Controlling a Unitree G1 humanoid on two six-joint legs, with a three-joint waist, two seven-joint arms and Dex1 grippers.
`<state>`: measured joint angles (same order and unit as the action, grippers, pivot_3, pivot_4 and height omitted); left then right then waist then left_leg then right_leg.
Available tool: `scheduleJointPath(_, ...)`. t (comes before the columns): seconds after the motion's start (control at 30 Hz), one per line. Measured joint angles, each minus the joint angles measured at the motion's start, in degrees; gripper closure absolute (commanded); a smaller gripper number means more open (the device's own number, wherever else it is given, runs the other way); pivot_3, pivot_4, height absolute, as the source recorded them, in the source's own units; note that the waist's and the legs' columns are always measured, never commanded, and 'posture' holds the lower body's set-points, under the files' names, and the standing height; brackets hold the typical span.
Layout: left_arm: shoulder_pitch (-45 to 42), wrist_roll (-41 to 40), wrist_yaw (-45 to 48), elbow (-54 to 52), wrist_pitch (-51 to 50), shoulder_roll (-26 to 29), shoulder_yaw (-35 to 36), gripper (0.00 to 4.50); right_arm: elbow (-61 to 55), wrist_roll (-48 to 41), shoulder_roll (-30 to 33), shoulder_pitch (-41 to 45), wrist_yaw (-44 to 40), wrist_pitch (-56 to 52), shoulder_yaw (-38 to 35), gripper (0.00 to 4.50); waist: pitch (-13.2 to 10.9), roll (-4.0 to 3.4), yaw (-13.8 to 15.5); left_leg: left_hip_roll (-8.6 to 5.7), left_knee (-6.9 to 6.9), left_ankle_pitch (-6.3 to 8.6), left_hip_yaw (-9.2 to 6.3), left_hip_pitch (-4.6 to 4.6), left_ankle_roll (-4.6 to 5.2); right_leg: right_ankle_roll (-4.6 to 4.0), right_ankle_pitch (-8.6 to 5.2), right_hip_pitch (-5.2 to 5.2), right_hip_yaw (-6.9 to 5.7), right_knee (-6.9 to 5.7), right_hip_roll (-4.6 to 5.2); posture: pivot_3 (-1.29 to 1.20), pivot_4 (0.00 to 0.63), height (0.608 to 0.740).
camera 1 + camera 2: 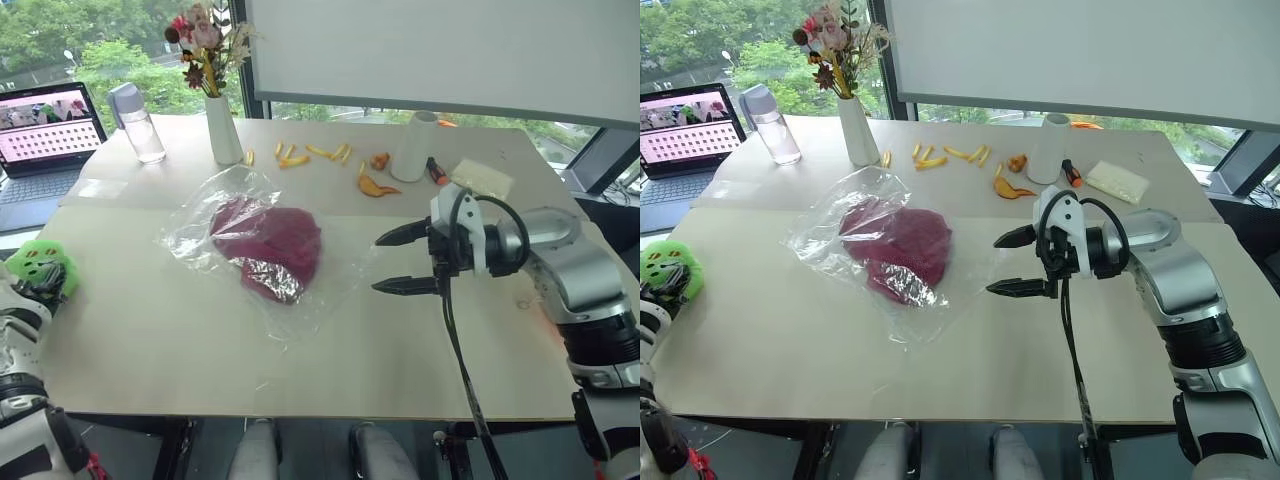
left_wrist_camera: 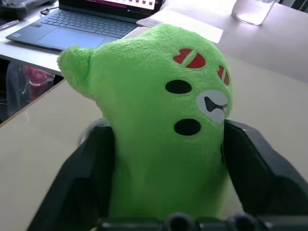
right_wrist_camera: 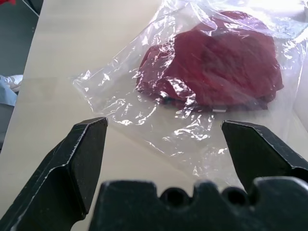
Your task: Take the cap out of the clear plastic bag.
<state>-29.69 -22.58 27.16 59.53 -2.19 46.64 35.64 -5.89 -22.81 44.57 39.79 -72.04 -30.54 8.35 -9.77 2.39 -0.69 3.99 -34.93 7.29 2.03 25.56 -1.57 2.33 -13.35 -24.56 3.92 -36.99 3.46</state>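
Your right gripper (image 1: 405, 260) hangs wide open just beside the clear plastic bag (image 1: 262, 250), empty, fingers pointing at it.

Just ahead of those spread fingers lies the bag's loose, crinkled edge on the table (image 1: 150, 340), and a little further in sits the cap (image 1: 268, 247), fully sealed under the film. Your left gripper (image 2: 168, 192) is well off to the far side, at the table's edge, with the green toy (image 2: 159, 125) sitting between its spread fingers; you cannot tell whether it is pinched or merely resting there. From here, the likely trouble is that closing on the thin film alone would drag bag and cap together across the table, since nothing pins the bag. Grabbing through the plastic would catch cap and film at once. The toy may also tumble off the edge.
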Motion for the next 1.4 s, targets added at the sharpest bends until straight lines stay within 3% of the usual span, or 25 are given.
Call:
scheduleJointPath(0.23,0.4,-0.4,-9.5,-1.3,1.9,-0.3,2.5,0.03,-0.2,0.0,0.0,0.0,0.1,-0.1,0.0,0.00,0.0,0.01,-0.3,0.01,-0.02,0.00,0.00,-0.01,0.00,0.01,0.01,0.00,0.00,-0.02,-0.01,0.00,0.150,0.730)
scheduleJointPath(0.43,3.7,-1.5,-19.0,-12.6,1.8,-0.8,5.8,0.03,1.1,0.2,-0.6,2.0,-0.1,-0.1,0.2,0.00,0.0,0.05,-0.2,0.01,-0.01,0.00,0.00,-0.01,-0.01,0.00,0.01,0.02,0.00,-0.02,0.01,0.00,0.150,0.730)
scheduleJointPath(0.6,13.8,1.2,-33.4,-29.1,0.8,-8.2,9.1,0.03,4.3,1.5,-1.8,2.6,-0.2,0.1,1.3,0.00,0.0,0.06,-0.3,0.04,-0.01,0.00,0.01,-0.02,-0.01,-0.05,0.05,0.01,0.02,-0.04,0.00,0.00,0.150,0.730)
scheduleJointPath(0.7,15.5,2.1,-36.1,-36.9,0.9,-11.2,9.0,0.03,6.3,2.4,-3.5,3.7,0.7,0.1,2.0,0.00,0.0,0.18,0.0,0.06,-0.03,-0.01,0.01,-0.02,-0.06,-0.11,0.07,0.02,-0.03,-0.07,-0.01,0.00,0.150,0.730)
scheduleJointPath(0.83,13.2,-0.8,-25.4,-47.2,0.7,-9.6,3.0,0.03,6.4,3.6,-4.5,4.5,1.5,0.1,2.7,0.00,0.1,0.33,1.1,0.06,-0.06,0.01,0.04,-0.02,-0.16,-0.44,-0.10,0.17,-0.09,0.10,0.04,0.00,0.150,0.730)
scheduleJointPath(0.9,11.3,-6.1,-14.7,-51.6,-5.8,-6.1,-2.6,0.03,4.4,3.6,-5.7,4.4,2.2,-0.7,3.2,0.00,0.0,0.35,1.1,0.08,-0.03,0.02,0.07,0.04,-0.16,-0.43,-0.09,0.11,-0.09,0.11,0.03,0.00,0.150,0.730)
scheduleJointPath(0.93,11.1,-6.6,-13.6,-52.0,-6.7,-5.7,-3.1,0.03,4.1,3.6,-5.9,4.4,2.3,-0.8,3.2,0.00,0.0,0.35,1.1,0.08,-0.03,0.02,0.07,0.04,-0.16,-0.42,-0.09,0.10,-0.09,0.11,0.03,0.00,0.150,0.730)
scheduleJointPath(0.97,9.0,-10.0,-6.6,-56.5,-11.5,-4.2,-8.1,0.03,1.3,3.4,-8.0,4.5,2.7,-1.2,4.8,0.00,0.1,0.30,0.8,0.07,0.01,0.01,0.08,0.04,-0.16,-0.19,0.02,0.08,-0.08,0.10,0.03,0.00,0.150,0.730)
scheduleJointPath(1.1,16.0,-15.6,15.7,-66.1,-25.2,10.4,-18.3,0.03,-0.3,5.8,-13.6,4.3,9.4,0.6,5.4,0.00,0.0,0.34,-1.9,0.15,0.21,0.01,0.12,0.07,-0.15,-0.18,0.00,-0.23,0.02,-0.05,-0.07,0.00,0.150,0.730)
scheduleJointPath(1.27,20.5,-19.2,29.8,-69.7,-31.0,17.0,-18.1,0.03,0.2,9.2,-17.0,3.1,16.0,2.8,5.4,0.00,0.0,0.32,-2.1,0.43,0.21,-0.01,0.12,0.17,-0.11,-0.34,-0.08,-0.47,0.00,-0.18,-0.35,0.00,0.150,0.730)
scheduleJointPath(1.4,20.6,-20.4,34.9,-70.5,-32.2,18.5,-16.6,0.03,0.2,15.6,-19.8,2.6,19.2,9.5,11.4,0.00,0.0,0.29,-1.9,0.44,0.11,-0.01,0.13,0.19,-0.12,-0.41,-0.25,-0.48,0.00,-0.21,-0.35,0.00,0.150,0.730)
